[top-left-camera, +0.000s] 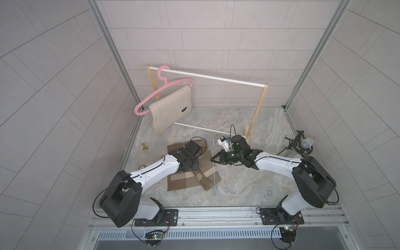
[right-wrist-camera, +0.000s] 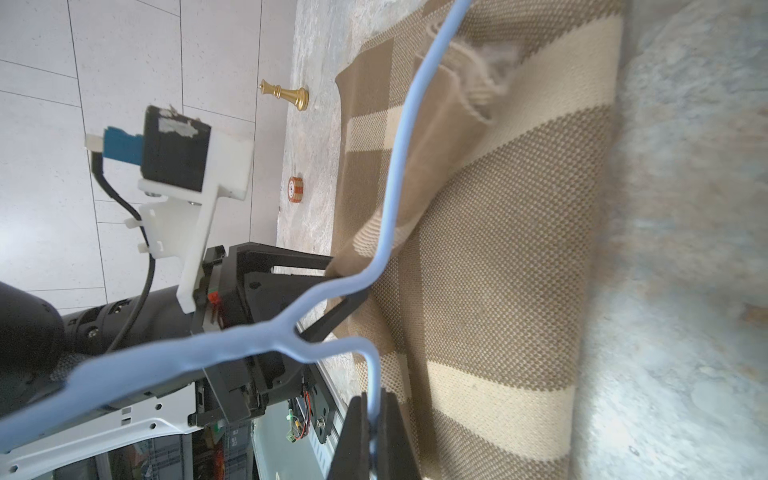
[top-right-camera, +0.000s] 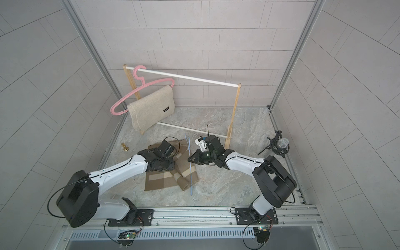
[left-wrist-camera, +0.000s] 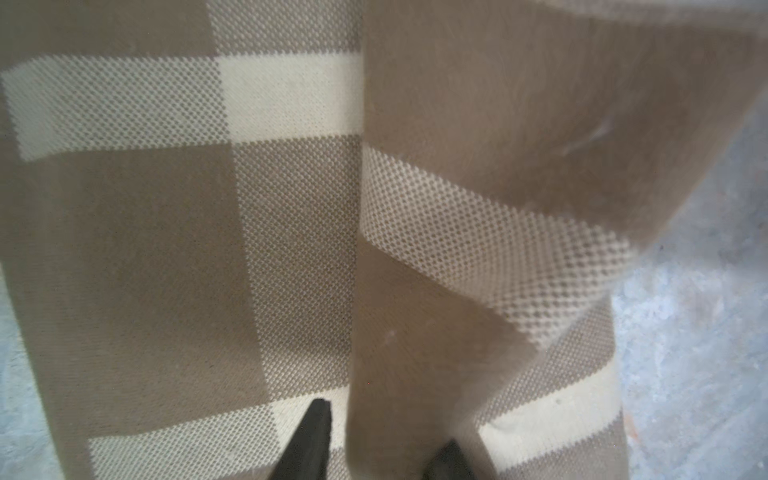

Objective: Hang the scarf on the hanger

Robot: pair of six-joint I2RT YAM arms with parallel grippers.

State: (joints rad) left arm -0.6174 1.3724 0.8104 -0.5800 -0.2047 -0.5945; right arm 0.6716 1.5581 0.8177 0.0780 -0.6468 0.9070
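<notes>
The brown and cream checked scarf (top-left-camera: pixel 184 181) (top-right-camera: pixel 160 181) lies rumpled on the marble table. One raised fold of the scarf (left-wrist-camera: pixel 415 208) stands between the fingers of my left gripper (left-wrist-camera: pixel 384 424), which is closing on it; in both top views the wrist hides those fingers. The thin blue hanger (top-left-camera: pixel 214 171) (top-right-camera: pixel 191 171) stands over the scarf's right part. My right gripper (right-wrist-camera: pixel 376 401) (top-left-camera: pixel 212 159) is shut on one of the hanger's arms. In the right wrist view the hanger (right-wrist-camera: pixel 399 166) crosses in front of the left gripper (right-wrist-camera: pixel 345 282) and the scarf (right-wrist-camera: pixel 498 249).
A wooden rack (top-left-camera: pixel 216 79) stands at the back with a pink hanger (top-left-camera: pixel 164 86) carrying a beige cloth (top-left-camera: pixel 171 106). A gold chess piece (top-left-camera: pixel 144 147) and a small round object (top-left-camera: pixel 141 167) sit at the left edge. A microphone (top-left-camera: pixel 303 145) stands at the right.
</notes>
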